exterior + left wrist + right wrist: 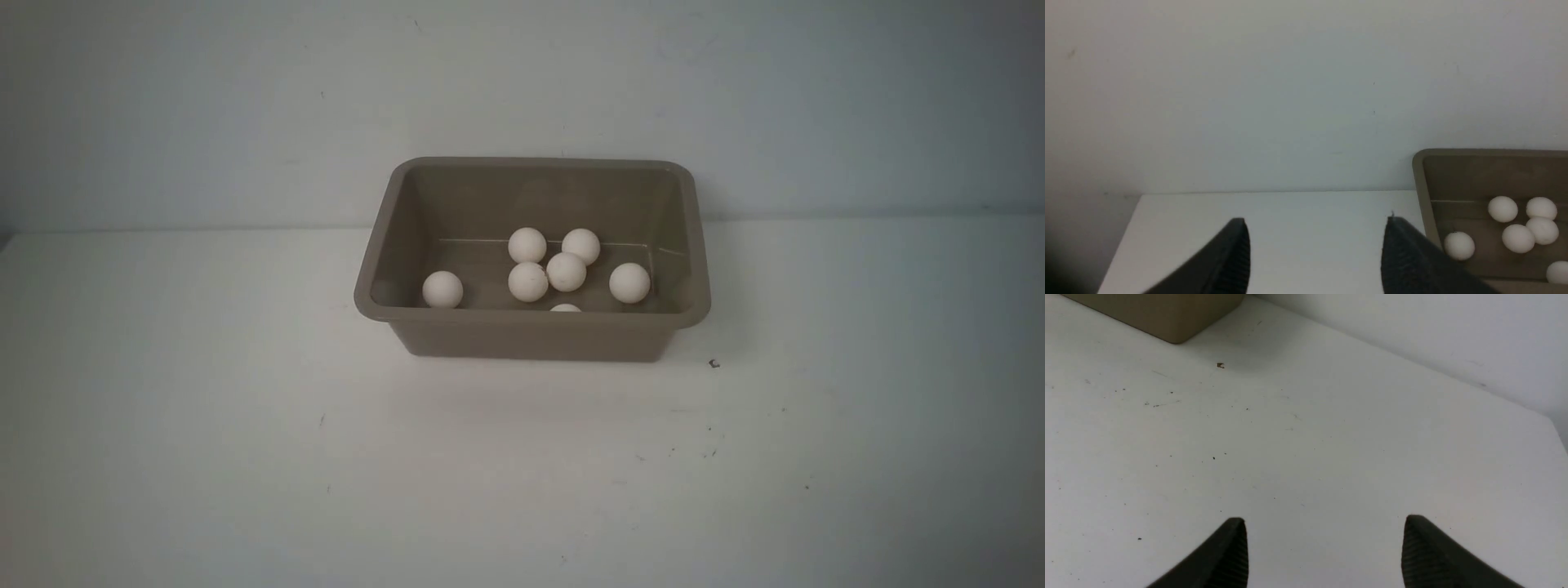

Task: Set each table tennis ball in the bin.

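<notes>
A pale wall [245, 106] is backing a scuffed white table [204, 457], where a rectangular grey-brown plastic bin [535, 335] is sitting against the wall and holding all seven small matte white table tennis balls [566, 271], one barely showing above the bin's near rim. No ball is lying outside the bin, so the task is looking finished. The left gripper [1316, 249] and the right gripper [1323, 547] are hanging beside the bin, jaws apart, gripping nothing.

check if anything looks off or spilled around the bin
Nothing spilled: all seven table tennis balls lie inside the upright bin. The only oddity is a tiny dark speck on the table by its right corner.
</notes>
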Controlling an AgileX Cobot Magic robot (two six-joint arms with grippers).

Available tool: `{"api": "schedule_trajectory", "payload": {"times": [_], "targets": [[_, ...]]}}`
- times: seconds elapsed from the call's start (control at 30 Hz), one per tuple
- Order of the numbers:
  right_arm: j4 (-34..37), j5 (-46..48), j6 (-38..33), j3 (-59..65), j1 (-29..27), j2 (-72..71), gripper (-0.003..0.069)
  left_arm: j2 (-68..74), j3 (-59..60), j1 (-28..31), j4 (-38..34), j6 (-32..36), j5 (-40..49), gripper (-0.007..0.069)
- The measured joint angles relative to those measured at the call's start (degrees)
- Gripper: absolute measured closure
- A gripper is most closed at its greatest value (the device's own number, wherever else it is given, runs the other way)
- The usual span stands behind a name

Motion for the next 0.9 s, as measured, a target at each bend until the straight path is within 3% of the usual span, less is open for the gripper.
{"api": "schedule_trajectory", "payload": {"times": [0.3,0.53,0.73,0.9], "targets": [[0.0,0.0,0.0,0.0,0.0,0.0,0.0197,-0.8,7.7,0.0,-5.2,5.2,-8.1,0.023],[0.0,0.0,0.0,0.0,0.0,0.0,0.0197,-1.3,8.0,-0.9,-17.8,19.7,-11.1,0.023],[0.0,0.0,0.0,0.0,0.0,0.0,0.0197,-6.4,8.0,-11.5,-20.0,32.5,-15.8,0.023],[0.0,0.0,0.0,0.0,0.0,0.0,0.0197,-10.0,8.0,-18.1,-20.3,34.2,-15.8,0.023]]}}
